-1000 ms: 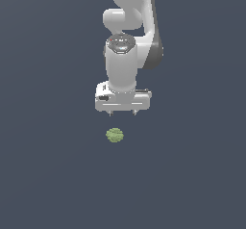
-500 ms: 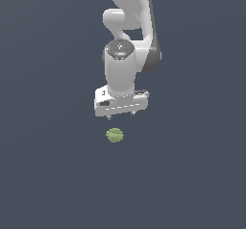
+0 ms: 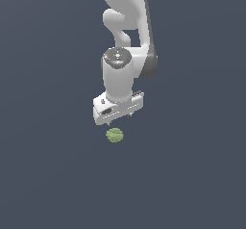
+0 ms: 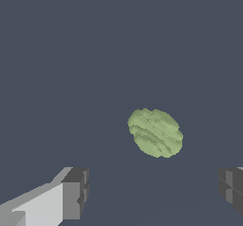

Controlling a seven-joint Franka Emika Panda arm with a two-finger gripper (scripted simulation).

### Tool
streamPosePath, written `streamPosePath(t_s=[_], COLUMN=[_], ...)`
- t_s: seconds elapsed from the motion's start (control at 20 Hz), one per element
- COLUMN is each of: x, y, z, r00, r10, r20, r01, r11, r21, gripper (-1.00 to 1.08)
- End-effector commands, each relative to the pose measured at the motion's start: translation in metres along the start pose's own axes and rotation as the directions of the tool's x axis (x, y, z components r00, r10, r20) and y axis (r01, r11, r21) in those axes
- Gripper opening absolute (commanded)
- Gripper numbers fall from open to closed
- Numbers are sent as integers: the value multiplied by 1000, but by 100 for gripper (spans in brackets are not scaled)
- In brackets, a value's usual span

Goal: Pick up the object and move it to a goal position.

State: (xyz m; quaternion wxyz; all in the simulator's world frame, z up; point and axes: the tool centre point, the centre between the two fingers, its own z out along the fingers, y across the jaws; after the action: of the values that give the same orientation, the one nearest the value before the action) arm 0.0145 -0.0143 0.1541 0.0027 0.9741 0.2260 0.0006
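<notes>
The object (image 3: pixel 114 135) is a small lumpy moss-green blob lying on the dark floor. My white gripper (image 3: pixel 120 120) hangs just above it, pointing straight down, with the hand turned at a slant. In the wrist view the object (image 4: pixel 155 132) lies beyond the gap between my two dark fingertips (image 4: pixel 76 192), not between them. The gripper (image 4: pixel 154 192) is open wide and holds nothing. The object is narrower than the gap between the fingers.
A plain dark blue-grey floor fills both views. The white arm (image 3: pixel 127 26) rises from the hand toward the top of the exterior view. Nothing else stands near the object.
The hand has come down closer to the object and has twisted about its vertical axis. The object has not moved.
</notes>
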Motion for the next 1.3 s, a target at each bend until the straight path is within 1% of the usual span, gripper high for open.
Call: streamPosePath(t_s=[0.0,0.15,0.3,0.45,0.6,0.75,0.9,1.25], x=[0,1,1,2,2,2,3,3], y=[2,5,8,11,13,16,19,24], z=[5,10,16,22,27,33,38,51], r00=[998,989,974,952,925,891,852,742], r10=[-69,-149,-228,-305,-381,-454,-523,-671], r20=[2,3,5,6,6,6,6,2], r01=[69,149,228,305,381,454,523,671], r11=[998,989,974,952,925,891,852,742], r21=[-1,-1,-1,-1,0,1,2,4], gripper=[100,100,100,100,100,100,100,100])
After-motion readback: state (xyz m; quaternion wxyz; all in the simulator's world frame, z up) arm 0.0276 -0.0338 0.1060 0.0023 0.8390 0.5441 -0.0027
